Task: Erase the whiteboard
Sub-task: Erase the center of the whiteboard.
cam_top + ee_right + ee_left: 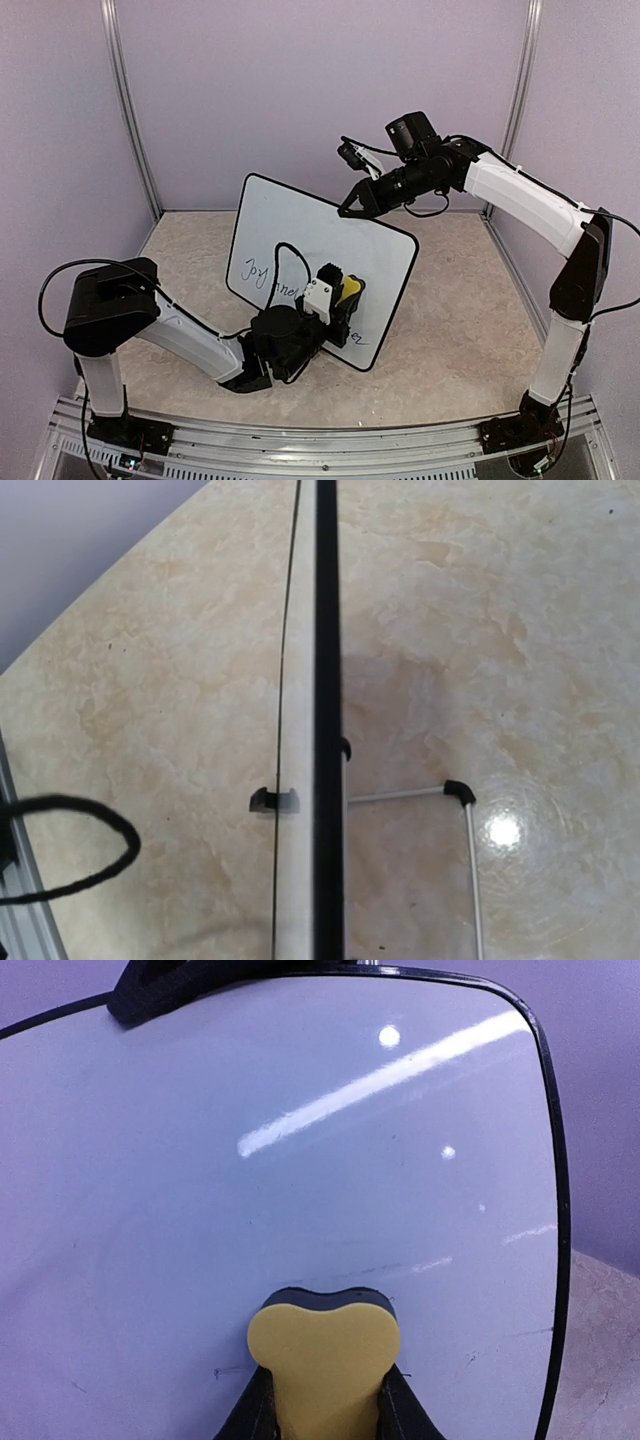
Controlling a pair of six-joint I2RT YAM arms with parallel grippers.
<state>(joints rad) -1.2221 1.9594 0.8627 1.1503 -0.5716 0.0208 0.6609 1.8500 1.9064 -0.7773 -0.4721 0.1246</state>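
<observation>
The whiteboard (310, 235) has a smooth, glossy white face that throws back bright streaks and spots of light. Its thin black frame (326, 680) looks like smooth plastic. The eraser (323, 1360) shows a matt yellow back, foam-like or soft plastic. The table (450, 320) is a beige, marbled, stone-look surface, smooth with a faint sheen. A thin wire stand (400, 795) looks like pale metal with black caps. The near rail (330, 445) is brushed metal. The right arm (520, 195) wears a smooth white plastic shell. The walls (300, 90) are matt.

Pale lilac walls (300, 90), beige marbled tabletop (460, 330)
</observation>
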